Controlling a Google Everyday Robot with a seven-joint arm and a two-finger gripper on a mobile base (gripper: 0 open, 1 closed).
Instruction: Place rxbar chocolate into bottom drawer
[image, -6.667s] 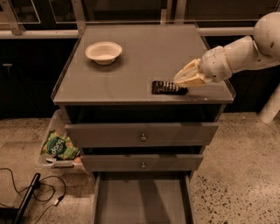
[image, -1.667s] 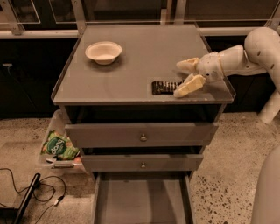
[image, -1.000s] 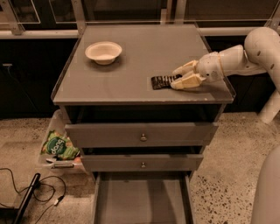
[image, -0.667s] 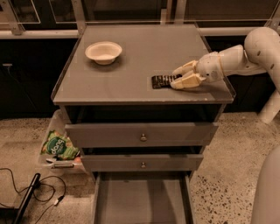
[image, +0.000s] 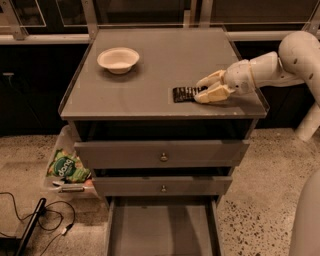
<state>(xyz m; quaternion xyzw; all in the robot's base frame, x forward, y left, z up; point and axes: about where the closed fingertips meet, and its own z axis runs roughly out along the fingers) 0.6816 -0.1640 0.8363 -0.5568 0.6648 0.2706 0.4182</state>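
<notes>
We're looking down on a grey cabinet on a speckled floor, dark glass behind it, and there's the white bowl sitting at the far left of the top. Over on the near right of that top lies the chocolate bar, flat on the surface, and the gripper has come in from the right at the end of the pale arm. Its two fingers are drawn in around the bar's right end, one on the far side and one on the near side, and to us it looks like a pinch, though the bar isn't off the surface yet. So where are we? The bottom drawer is already pulled out towards us and its floor shows nothing in it, while the two upper drawers are shut. That leaves the lift, the carry down past the cabinet front and the drop into that tray; we'd call it early going. Down at the left, a green snack bag lies in a bin beside the cabinet, well out of play. Against the view under two seconds back, the fingers were spread wide just right of the bar; now they've closed in on it, and over the last second the pose has barely shifted.
</notes>
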